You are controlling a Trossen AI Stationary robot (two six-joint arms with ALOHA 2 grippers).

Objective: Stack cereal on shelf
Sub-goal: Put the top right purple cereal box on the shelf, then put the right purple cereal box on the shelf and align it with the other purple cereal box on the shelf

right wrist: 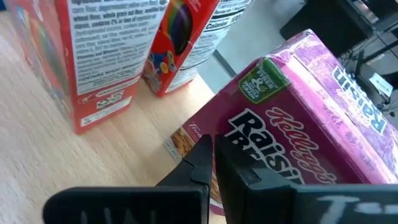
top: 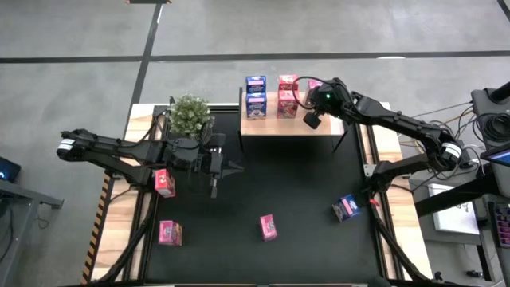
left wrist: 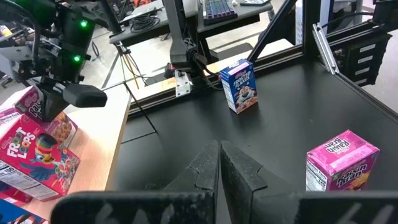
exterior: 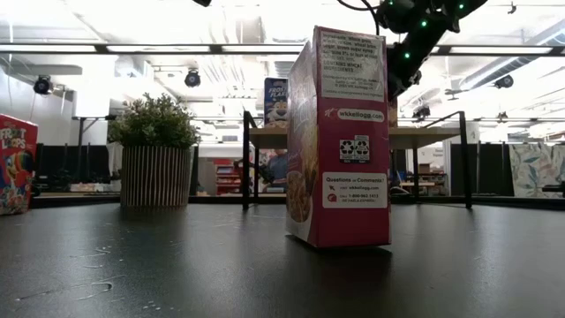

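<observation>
The shelf (top: 296, 123), a pale wood board on black posts, stands at the table's far edge. On it are blue cereal boxes (top: 256, 97), red ones (top: 287, 96) and a pink box (right wrist: 311, 118) at its right end. My right gripper (right wrist: 213, 152) is shut at that pink box. My left gripper (left wrist: 219, 155) is shut over the table's left middle and holds nothing. More cereal boxes rest on the black tabletop: a red one (top: 165, 182), two pink ones (top: 170, 232) (top: 268, 227) and a blue one (top: 346, 208). My right gripper has its shut fingertips (right wrist: 202, 152) against the pink box's printed front face (right wrist: 249, 134), coming slanting down from the table's right. The box sits upright on the shelf board beside the red boxes. The fingers hide the exact spot of touch.
A potted plant (top: 190, 114) stands at the far left, beside the shelf. The right arm (top: 398, 123) reaches across the table's far right corner. Open black tabletop lies between the loose boxes. In the low view one pink box (exterior: 340, 137) stands upright close to the camera.
</observation>
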